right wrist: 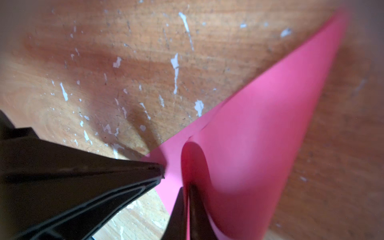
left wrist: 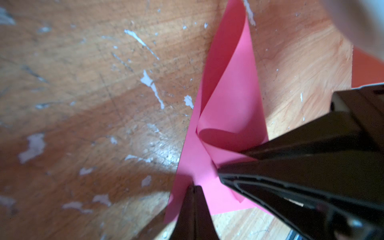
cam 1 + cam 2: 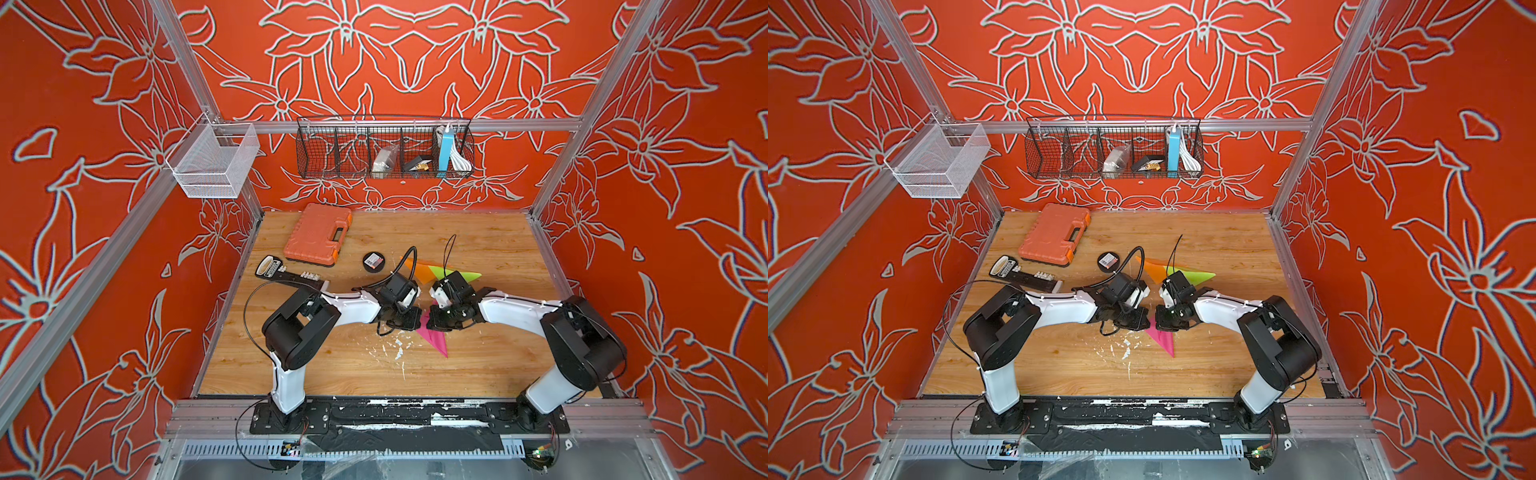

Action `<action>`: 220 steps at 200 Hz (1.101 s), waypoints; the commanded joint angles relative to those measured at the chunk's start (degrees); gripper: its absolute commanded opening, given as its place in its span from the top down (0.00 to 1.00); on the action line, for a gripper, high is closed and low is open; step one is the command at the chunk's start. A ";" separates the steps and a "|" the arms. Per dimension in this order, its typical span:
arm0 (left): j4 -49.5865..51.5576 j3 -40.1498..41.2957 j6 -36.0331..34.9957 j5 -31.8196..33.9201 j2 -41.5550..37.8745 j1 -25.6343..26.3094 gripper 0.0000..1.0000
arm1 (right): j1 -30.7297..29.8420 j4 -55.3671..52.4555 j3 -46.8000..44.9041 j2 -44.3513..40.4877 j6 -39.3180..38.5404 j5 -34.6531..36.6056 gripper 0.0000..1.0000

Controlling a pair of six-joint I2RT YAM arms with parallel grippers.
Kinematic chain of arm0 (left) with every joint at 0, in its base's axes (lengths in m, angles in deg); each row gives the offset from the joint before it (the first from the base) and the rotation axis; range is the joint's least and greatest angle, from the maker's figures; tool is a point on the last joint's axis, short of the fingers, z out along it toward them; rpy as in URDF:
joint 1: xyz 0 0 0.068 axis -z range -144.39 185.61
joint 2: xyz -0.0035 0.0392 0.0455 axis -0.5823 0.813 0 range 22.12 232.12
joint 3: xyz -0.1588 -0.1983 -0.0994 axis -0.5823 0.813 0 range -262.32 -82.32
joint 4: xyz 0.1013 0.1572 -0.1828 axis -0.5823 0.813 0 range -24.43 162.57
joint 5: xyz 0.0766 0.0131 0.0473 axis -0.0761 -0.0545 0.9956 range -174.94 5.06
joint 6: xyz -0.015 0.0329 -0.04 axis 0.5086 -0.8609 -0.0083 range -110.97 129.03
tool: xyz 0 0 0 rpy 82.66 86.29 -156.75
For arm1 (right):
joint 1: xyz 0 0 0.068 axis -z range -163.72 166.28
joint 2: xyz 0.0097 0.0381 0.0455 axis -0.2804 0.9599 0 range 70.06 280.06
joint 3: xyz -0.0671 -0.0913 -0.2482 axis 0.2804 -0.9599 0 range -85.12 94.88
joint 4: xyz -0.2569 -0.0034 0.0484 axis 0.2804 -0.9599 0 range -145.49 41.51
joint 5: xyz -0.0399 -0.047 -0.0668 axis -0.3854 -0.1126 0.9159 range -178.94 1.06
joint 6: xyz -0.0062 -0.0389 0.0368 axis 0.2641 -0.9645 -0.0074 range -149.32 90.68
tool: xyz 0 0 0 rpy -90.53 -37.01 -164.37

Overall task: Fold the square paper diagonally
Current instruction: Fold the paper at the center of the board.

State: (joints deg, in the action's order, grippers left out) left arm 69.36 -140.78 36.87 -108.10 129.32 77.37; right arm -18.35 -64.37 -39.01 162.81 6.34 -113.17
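A pink square paper (image 3: 438,341) (image 3: 1165,338) lies mid-table, one flap curled up over the rest. In the left wrist view the paper (image 2: 228,93) forms a loose loop. My left gripper (image 2: 194,187) is shut, its tips pressing down on the flat layer near a corner. My right gripper (image 1: 187,188) is shut on the raised flap of the paper (image 1: 259,124), a pink edge showing between its fingers. Both grippers (image 3: 411,322) (image 3: 435,321) meet nearly tip to tip over the paper's far end, which they hide in both top views.
Folded orange paper (image 3: 419,270) and green paper (image 3: 461,275) lie just behind the arms. A black round tin (image 3: 373,262), an orange tool case (image 3: 318,235) and a black tool (image 3: 286,274) sit at back left. Wire baskets (image 3: 384,147) hang on the back wall.
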 commanded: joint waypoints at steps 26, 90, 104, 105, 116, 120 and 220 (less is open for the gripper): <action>1.76 0.42 -1.13 0.64 -1.10 0.54 1.00 | -0.52 -0.38 1.09 1.04 -0.30 0.21 0.73; 2.51 0.69 -1.62 2.59 -2.02 0.52 1.00 | -0.69 1.20 0.01 1.38 0.98 -1.00 0.55; 2.24 1.05 -1.58 2.86 -2.46 0.57 1.00 | -0.70 1.12 -0.09 1.14 0.95 -1.06 0.54; 2.26 1.06 -1.52 2.86 -2.49 0.59 1.00 | -0.70 1.11 -0.12 1.13 0.92 -1.03 0.54; 2.11 1.12 -1.46 2.81 -2.49 0.52 1.00 | -0.62 0.94 -0.22 1.05 1.04 -0.75 0.54; 2.11 1.13 -1.47 2.74 -2.51 0.52 1.00 | -0.70 0.89 -0.23 1.02 1.07 -0.73 0.55; 2.12 1.24 -1.40 3.81 -3.17 0.52 1.00 | -0.96 0.85 -1.11 0.69 1.00 0.30 0.80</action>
State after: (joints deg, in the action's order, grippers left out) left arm 70.10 -140.27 36.23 -105.50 128.27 77.61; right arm -18.87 -62.64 -39.12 162.81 7.50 -114.46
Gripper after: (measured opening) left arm 0.047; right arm 0.215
